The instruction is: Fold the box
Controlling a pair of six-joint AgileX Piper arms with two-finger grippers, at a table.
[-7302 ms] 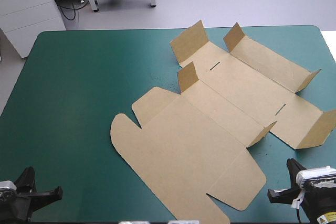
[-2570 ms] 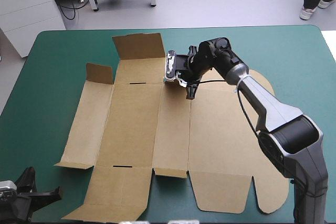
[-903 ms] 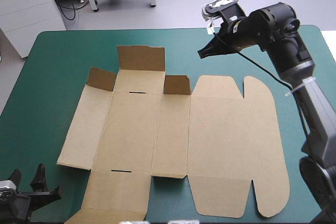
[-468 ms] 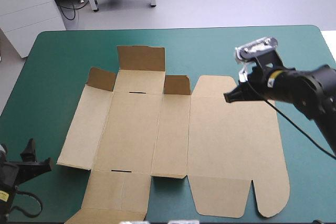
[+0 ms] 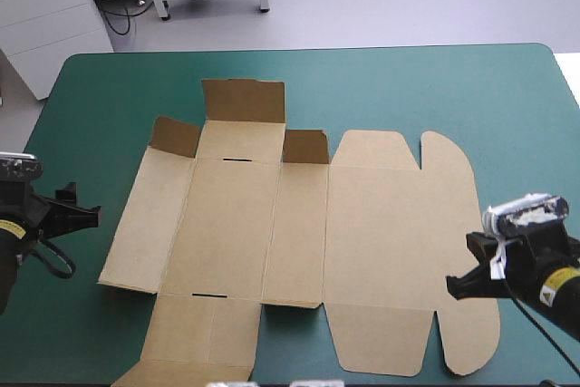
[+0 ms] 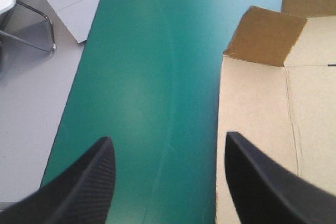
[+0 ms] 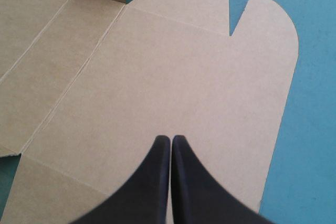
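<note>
Right gripper (image 5: 450, 285), high view: drawn back to the near right edge of the box (image 5: 362, 224).
Box, high view: mid-table; three far flaps raised, the rest flat; folding is barely begun.
Left gripper (image 6: 168, 139), left wrist view: fingers wide apart, empty, at the box's left edge.
Right wrist view: fingers pressed together, empty.

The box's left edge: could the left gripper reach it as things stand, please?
Probably yes: the left gripper is open beside that edge of the box, with only bare cover between them and nothing in the way.
</note>
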